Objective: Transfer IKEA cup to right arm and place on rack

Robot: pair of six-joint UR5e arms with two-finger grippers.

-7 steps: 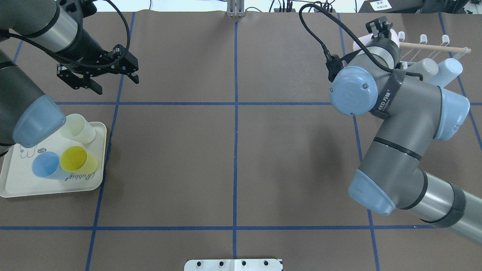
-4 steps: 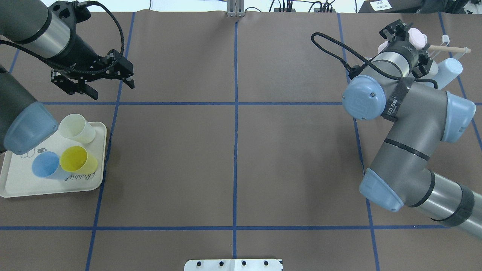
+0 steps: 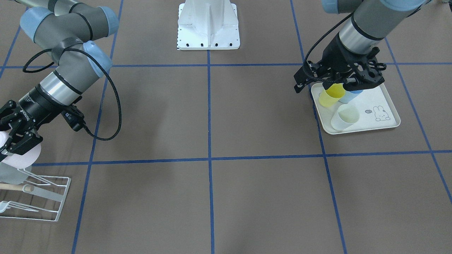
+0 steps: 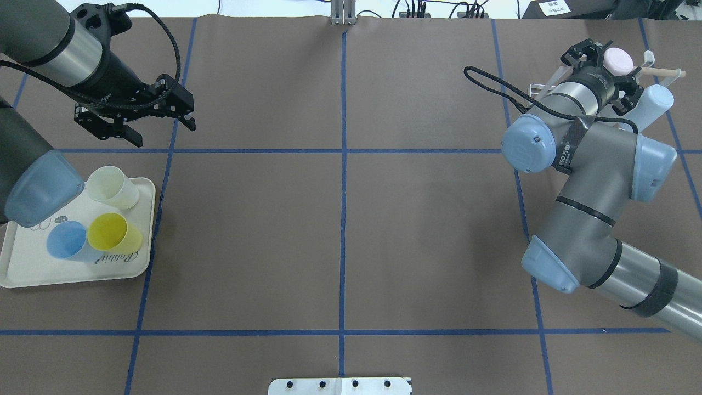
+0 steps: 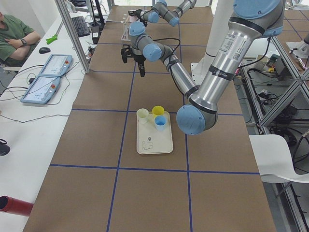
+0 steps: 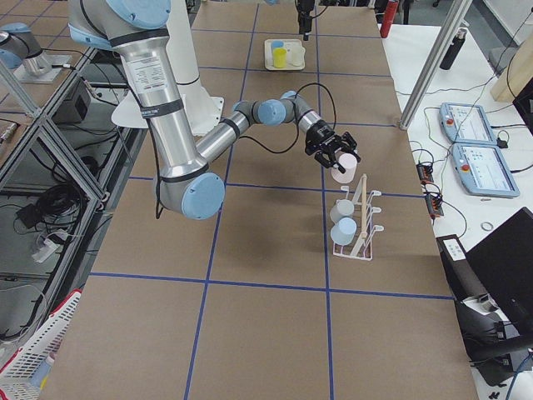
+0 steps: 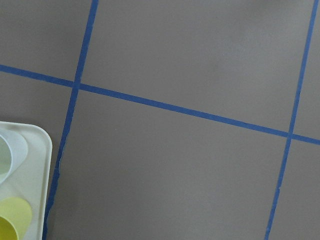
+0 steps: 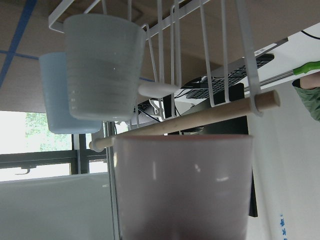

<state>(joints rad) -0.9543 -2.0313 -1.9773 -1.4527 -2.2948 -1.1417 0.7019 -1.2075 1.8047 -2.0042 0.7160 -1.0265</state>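
Seen from across the table, the picture's left edge cuts off the rack (image 3: 42,194) and one side of the pink cup (image 3: 21,157), and the right tool (image 3: 16,143) covers the cup's upper part. The left tool (image 3: 335,84) stands in front of the blue cup (image 3: 353,96) on the tray (image 3: 370,125), so only a sliver of the cup shows. From overhead, the right arm (image 4: 598,164) hides most of the rack, and the left arm (image 4: 44,181) covers a tray corner. The left wrist view catches only a tray corner and cup slivers. In the left side view the right tool is too small to read.
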